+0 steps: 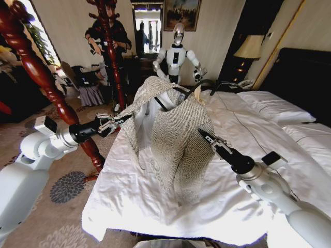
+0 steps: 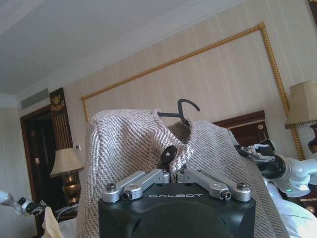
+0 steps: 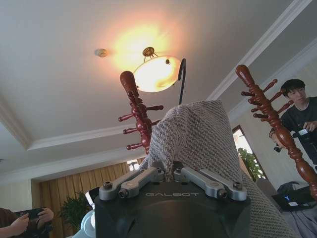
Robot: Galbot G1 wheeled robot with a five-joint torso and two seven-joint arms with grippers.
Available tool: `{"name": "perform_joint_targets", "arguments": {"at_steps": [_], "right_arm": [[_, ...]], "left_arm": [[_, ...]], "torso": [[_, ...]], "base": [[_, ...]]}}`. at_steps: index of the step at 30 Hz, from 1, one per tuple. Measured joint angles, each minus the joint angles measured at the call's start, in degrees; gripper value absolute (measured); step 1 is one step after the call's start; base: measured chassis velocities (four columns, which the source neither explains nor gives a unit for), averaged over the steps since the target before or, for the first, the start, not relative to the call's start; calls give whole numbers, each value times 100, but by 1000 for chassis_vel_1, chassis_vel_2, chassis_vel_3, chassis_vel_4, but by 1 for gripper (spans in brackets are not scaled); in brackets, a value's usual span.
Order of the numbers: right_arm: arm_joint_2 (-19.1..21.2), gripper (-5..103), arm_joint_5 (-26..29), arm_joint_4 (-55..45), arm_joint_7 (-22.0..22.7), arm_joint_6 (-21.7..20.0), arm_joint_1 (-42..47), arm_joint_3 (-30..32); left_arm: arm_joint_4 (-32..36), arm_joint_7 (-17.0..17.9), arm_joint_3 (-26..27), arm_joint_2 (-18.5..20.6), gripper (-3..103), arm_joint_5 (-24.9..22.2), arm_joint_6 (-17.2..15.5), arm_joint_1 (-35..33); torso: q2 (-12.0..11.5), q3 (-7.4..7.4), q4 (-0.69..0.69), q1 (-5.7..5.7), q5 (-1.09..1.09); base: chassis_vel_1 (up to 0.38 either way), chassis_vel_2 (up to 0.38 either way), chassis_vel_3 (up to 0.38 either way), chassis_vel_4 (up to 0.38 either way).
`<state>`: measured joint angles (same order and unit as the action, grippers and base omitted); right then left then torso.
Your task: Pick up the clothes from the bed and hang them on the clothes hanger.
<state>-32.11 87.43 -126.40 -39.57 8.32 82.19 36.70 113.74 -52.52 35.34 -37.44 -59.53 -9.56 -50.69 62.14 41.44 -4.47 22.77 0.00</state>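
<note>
While both arms reach in over the foot of the bed, I see the cardigan held up in the air between them, draped over the black hanger with its hem hanging down to the white duvet. My left end effector comes in from the left side, level with the garment's shoulder edge, and its fingers are pinched together on the knit there. In the left wrist view the same end effector sits right against the fabric, fingers closed on a fold of the cardigan, with the hanger's hook rising above the neckline. My right end effector presses into the opposite side of the garment, lower down on the front panel. From the right wrist view that end effector has its fingers drawn together with the cardigan bunched between them, and the hook stands straight up behind the cloth. A red-brown turned wooden post stands to the left of the bed.
</note>
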Motion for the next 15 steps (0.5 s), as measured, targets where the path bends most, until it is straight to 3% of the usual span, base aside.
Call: {"name": "perform_joint_targets", "arguments": {"at_steps": [15], "right_arm": [[-32,3,-813,215,-1,1,-41,-232]], "left_arm": [[953,85,-525,335,2,-378,-25,302]], "torso": [[0,0,-1,0,2]], "base": [[0,0,0,0]]}}
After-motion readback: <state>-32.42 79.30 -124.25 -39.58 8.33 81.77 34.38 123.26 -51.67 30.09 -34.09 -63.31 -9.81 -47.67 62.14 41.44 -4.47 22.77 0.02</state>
